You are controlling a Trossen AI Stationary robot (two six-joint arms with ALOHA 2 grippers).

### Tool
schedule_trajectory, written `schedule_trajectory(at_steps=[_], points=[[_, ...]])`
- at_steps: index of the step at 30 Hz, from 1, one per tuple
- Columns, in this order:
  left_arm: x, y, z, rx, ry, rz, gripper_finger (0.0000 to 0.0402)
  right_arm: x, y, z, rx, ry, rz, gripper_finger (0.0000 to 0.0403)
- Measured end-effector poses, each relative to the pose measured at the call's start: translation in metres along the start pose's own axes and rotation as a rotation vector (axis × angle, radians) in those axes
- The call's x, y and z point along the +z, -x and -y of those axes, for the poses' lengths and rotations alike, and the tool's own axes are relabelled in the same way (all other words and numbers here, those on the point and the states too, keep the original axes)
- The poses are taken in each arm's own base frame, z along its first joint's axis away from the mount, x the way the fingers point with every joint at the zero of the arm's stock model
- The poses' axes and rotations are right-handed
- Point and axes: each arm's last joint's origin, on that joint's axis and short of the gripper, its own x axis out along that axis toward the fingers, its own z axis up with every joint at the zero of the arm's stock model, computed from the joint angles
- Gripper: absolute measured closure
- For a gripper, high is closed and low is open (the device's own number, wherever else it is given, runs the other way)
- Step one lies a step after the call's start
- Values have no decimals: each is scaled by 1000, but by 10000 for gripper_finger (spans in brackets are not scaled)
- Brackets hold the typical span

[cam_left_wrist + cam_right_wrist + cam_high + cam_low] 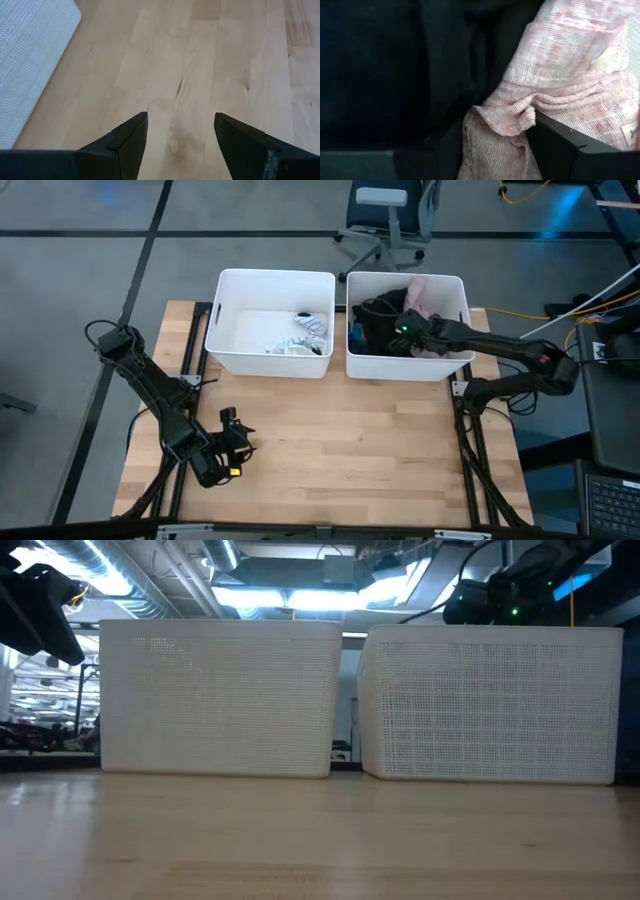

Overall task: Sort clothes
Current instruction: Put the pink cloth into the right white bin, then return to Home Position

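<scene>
- While the right gripper reaches down into the right-hand white rectangular plastic tub, its two dark fingers are part open around a gathered fold of the pale pink finely woven garment; the step in hand looks like the pick of one piece out of the mixed pile.
- The pink garment lies at the side of that tub's heap, bunched and wrinkled where the fingers straddle it, with a loose flap hanging between them.
- Right against it sits the dark, near-black soft clothing, which fills most of the tub's other side; its folds touch the pink cloth, so I judge they could drag along with it.
- The next move, as I read it, calls for drawing the empty right gripper out of the tub, leaving the pink garment there.
- The left-hand white plastic tub already holds a small crumpled bundle of white and striped fabric near its inner corner.
- The left gripper waits over the bare light wooden slatted table, near its front left area, fingers spread apart and holding nothing.
</scene>
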Motion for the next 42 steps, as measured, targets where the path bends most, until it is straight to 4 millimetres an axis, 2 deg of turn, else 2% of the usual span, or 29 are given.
schedule_trajectory(at_steps=[4,7,17,25,29,35,42], points=[[0,0,0,1,0,1,181,-1,-4,-1,2,9,-15,191],[0,0,0,1,0,2,181,3,3,0,3,32,-27,191],[0,0,0,6,-6,8,181,33,70,20,59,-16,42,191],[3,1,3,-20,-48,34,181,44,114,27,270,-57,151,191],[9,4,2,-53,-55,64,181,42,130,13,368,9,240,191],[25,8,-9,-67,-84,120,181,33,155,-28,585,157,382,191],[46,9,-32,-43,-168,267,196,-2,176,-84,876,332,584,192]])
